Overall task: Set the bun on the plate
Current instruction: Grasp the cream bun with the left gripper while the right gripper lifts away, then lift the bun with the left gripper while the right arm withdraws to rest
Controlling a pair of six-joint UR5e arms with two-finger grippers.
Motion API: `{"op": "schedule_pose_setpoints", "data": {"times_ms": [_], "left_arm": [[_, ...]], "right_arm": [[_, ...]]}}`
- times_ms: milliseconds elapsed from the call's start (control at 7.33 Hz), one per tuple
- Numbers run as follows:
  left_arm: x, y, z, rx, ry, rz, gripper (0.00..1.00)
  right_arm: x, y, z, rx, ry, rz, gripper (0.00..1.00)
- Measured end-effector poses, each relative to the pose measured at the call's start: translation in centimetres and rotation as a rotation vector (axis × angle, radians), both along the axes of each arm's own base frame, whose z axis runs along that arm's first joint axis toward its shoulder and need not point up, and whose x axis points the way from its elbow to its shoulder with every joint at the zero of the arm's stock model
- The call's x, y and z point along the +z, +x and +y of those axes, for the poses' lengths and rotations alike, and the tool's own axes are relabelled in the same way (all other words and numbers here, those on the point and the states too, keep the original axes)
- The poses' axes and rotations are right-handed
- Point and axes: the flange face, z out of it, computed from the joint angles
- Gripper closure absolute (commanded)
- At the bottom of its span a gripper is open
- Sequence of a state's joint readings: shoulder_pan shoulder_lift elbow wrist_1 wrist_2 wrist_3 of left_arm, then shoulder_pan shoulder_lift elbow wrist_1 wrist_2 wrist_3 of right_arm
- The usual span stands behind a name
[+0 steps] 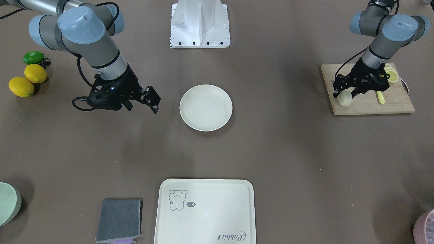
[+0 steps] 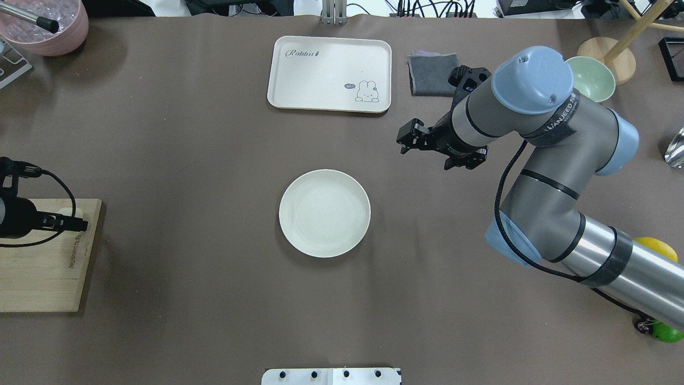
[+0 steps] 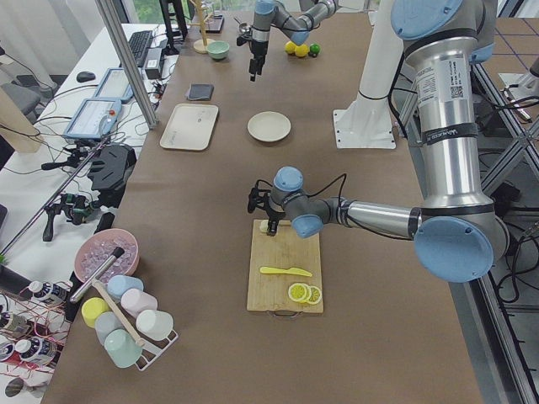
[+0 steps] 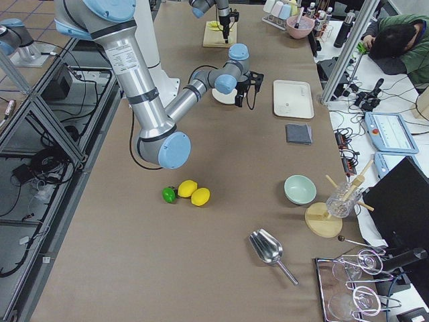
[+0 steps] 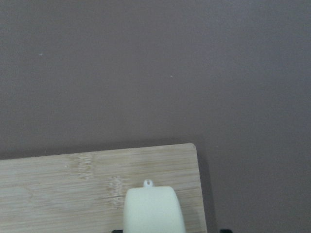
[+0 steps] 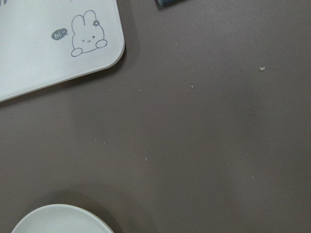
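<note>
Bright even light, soft shadows, sharp focus.

Left arm reaches out to its own far side, wrist pointing down, left pincer (image 1: 349,94) low over the counter, fingers closing around something pale. Right arm elbow bent, forearm angled in toward centre, right pincer (image 1: 153,100) hanging above the counter, tilted, jaws parted, holding nothing. The two arms are well apart.
</note>
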State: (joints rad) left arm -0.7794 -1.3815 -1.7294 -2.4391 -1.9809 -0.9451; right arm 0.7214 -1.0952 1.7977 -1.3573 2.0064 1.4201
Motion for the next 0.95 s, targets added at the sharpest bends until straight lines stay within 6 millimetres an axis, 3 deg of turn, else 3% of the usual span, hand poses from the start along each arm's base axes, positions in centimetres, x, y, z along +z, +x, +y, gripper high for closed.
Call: {"op": "schedule_pose_setpoints", "data": {"times_ms": [136, 273, 682, 955], "left_arm": [[0.0, -0.3, 0.0, 0.002, 0.004, -0.001, 0.93], [0.0, -0.5, 0.0, -0.001, 0.006, -0.001, 1.00], [-0.6, -1.9, -0.7, -0.029, 0.012, 0.009, 1.00], [-2.8, -3.0, -1.5, -0.044, 0.019, 0.041, 1.00]], "right_arm": [[0.0, 0.1, -0.1, 0.000, 0.002, 0.001, 0.00], [-0.1, 0.1, -0.1, -0.001, 0.005, 0.000, 0.00], [-0.3, 0.5, -0.4, 0.002, 0.011, -0.002, 0.00], [0.1, 2.5, -1.7, 0.004, 0.003, 0.027, 0.00]]}}
